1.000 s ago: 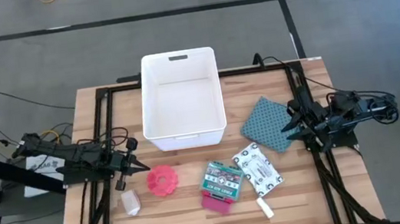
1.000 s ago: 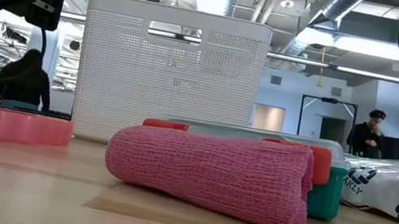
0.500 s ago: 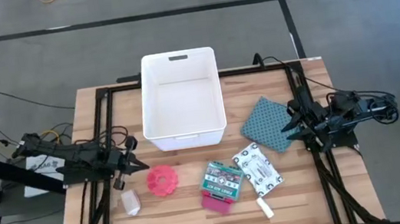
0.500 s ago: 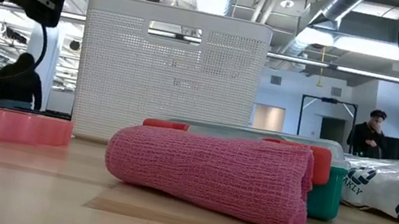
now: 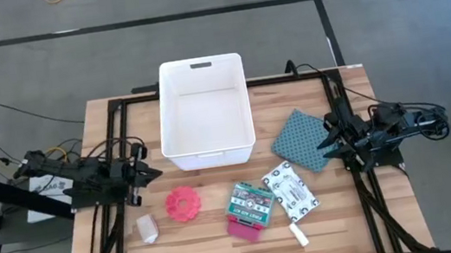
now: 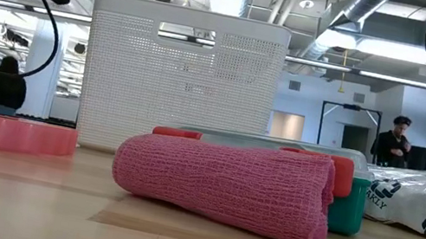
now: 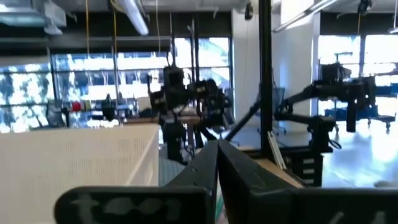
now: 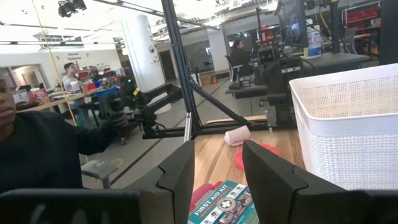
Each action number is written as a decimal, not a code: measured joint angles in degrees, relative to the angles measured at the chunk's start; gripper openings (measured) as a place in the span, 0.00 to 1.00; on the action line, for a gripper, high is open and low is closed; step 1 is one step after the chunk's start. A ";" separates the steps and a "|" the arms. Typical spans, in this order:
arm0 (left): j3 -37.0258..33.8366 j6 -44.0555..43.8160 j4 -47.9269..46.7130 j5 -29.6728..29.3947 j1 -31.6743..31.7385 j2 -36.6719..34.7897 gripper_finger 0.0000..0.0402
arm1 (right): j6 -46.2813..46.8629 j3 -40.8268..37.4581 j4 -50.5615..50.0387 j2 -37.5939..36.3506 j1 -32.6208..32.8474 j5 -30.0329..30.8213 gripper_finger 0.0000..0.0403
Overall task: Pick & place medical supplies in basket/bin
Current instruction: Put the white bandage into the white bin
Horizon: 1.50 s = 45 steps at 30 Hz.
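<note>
I see the white tub (image 5: 205,110) standing empty at the table's far middle, stiff and light. In front of it lie the soft pouch (image 5: 292,192), the teal packet (image 5: 249,203) and the pink disc (image 5: 182,204); I judge them light and best pinched at an edge. My left gripper (image 5: 151,174) is clenched on nothing beside the tub, and the right gripper (image 5: 325,142) waits released over the dotted cloth (image 5: 300,139).

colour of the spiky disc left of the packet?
Pink; the spiky disc shows best in the high view.

- High view reads evenly lit for me, soft overhead light, only faint shadows under the white bin (image 5: 204,112) on the counter (image 5: 127,244).
- Low view: pink roll (image 6: 224,183) fairly sharp, foreground wood blurred.
- Left wrist: windows blown out, glare, my own pincer (image 7: 216,163) dark and soft.
- Right wrist: bright ceiling lights, near fingers (image 8: 177,171) out of focus.
</note>
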 joint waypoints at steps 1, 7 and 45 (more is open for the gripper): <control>0.28 -0.01 -0.16 0.01 -0.02 0.17 0.03 | 0.00 -0.02 0.01 0.00 0.00 0.00 0.32; 4.16 2.55 -0.08 0.08 -0.02 2.53 0.16 | 0.00 -0.01 0.00 0.00 -0.02 0.00 0.32; 58.65 -71.25 -86.78 12.46 -21.18 72.18 0.32 | 0.00 -0.02 0.01 0.01 -0.01 0.00 0.32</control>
